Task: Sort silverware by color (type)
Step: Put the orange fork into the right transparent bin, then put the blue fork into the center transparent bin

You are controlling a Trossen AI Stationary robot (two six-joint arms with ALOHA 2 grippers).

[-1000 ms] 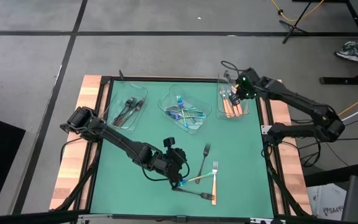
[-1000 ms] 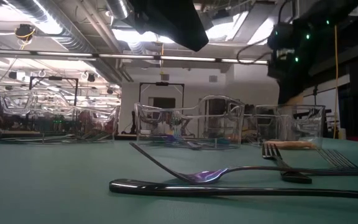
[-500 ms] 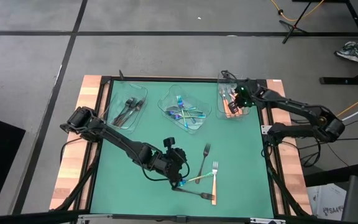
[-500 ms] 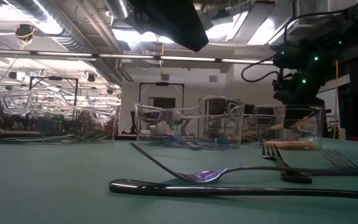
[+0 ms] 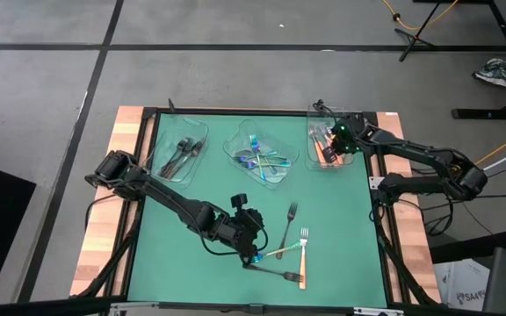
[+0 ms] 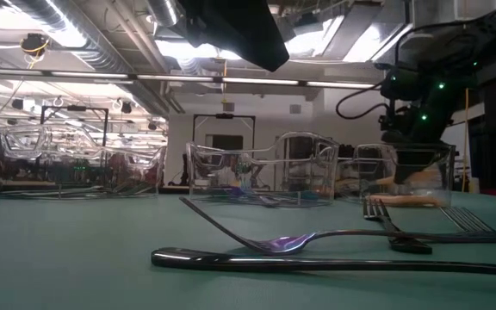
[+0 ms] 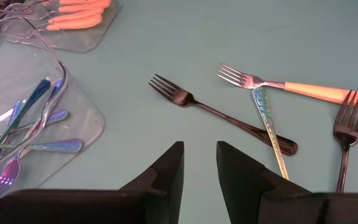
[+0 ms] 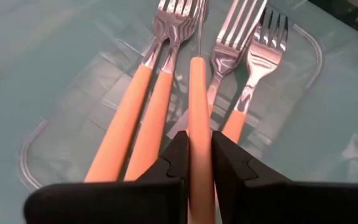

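Three clear trays stand along the far edge. The left one [image 5: 181, 158] holds dark forks, the middle one [image 5: 262, 160] iridescent pieces, the right one [image 5: 316, 158] orange-handled forks [image 8: 135, 112]. My right gripper [image 8: 199, 140] is down inside the right tray, shut on an orange-handled utensil [image 8: 199, 93]. On the mat near the front lie a dark fork [image 7: 219, 115], an orange-handled fork [image 7: 291, 87], an iridescent piece [image 7: 269, 124] and another dark fork [image 7: 347, 140]. My left gripper [image 7: 201, 165] hovers open just left of them, with nothing between its fingers. My right gripper pinches the utensil's orange handle [image 8: 199, 118] between its two fingers. The fingers slant down from above and run along the handle. The thin metal end [image 8: 199, 34] points away from the gripper, down among the forks in the tray.
The green mat [image 5: 200, 189] lies bare between the trays and the loose pieces. A dark frame and a wooden border [image 5: 126, 132] run around it. The left arm [image 5: 165, 197] stretches across the mat's left half.
My right gripper has gone down into the far right tray with the orange-handled utensil, whose metal end now reaches in among the forks there.
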